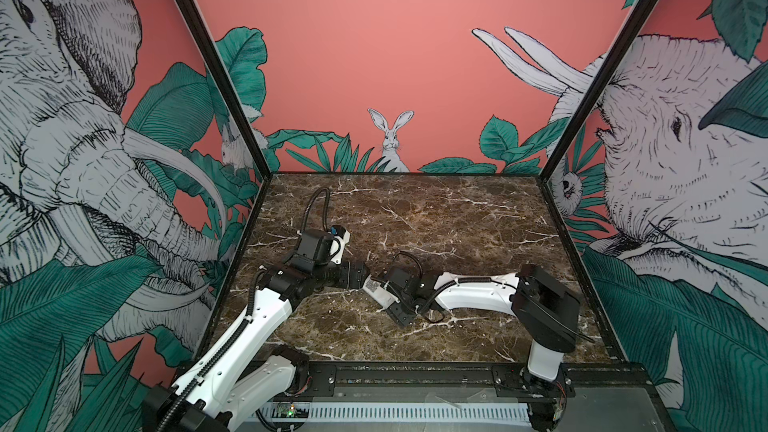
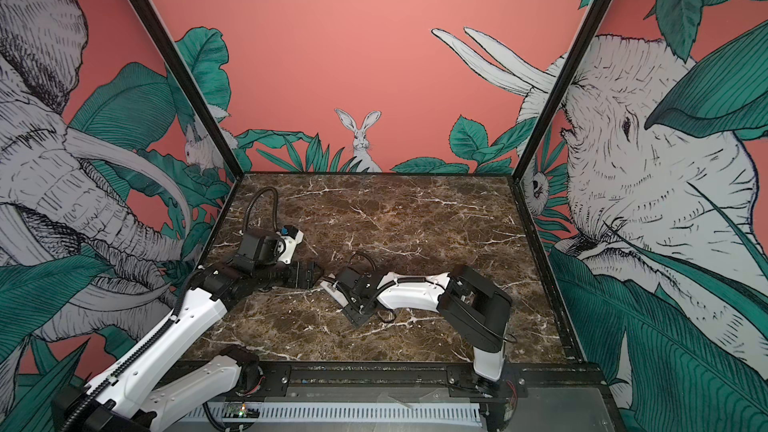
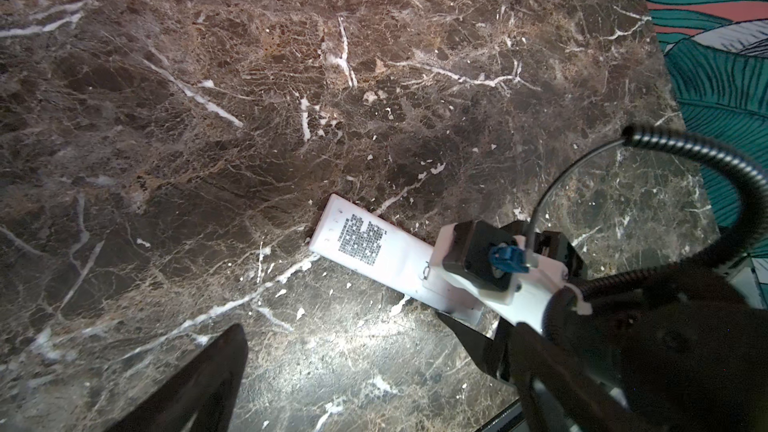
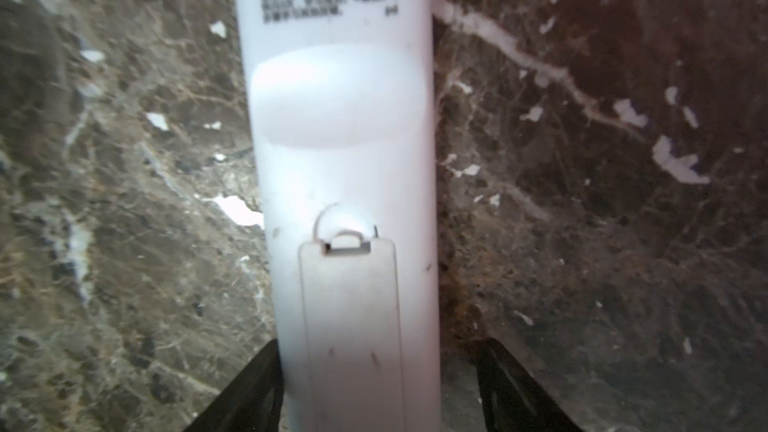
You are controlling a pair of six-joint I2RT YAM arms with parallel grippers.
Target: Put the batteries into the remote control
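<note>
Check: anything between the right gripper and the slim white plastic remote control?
Nothing visible. The right gripper straddles one end of the slim white plastic remote control, jaws open, one finger clear of its edge. It lies label side up, white battery cover in place; no batteries in view.

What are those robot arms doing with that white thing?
That's a remote control, lying back-up on the marble table. The right gripper sits over one end, its jaws open on either side and not squeezing. The left gripper is close to the other end, jaws wide open and empty. The battery cover looks in place, and no batteries are in sight.
</note>
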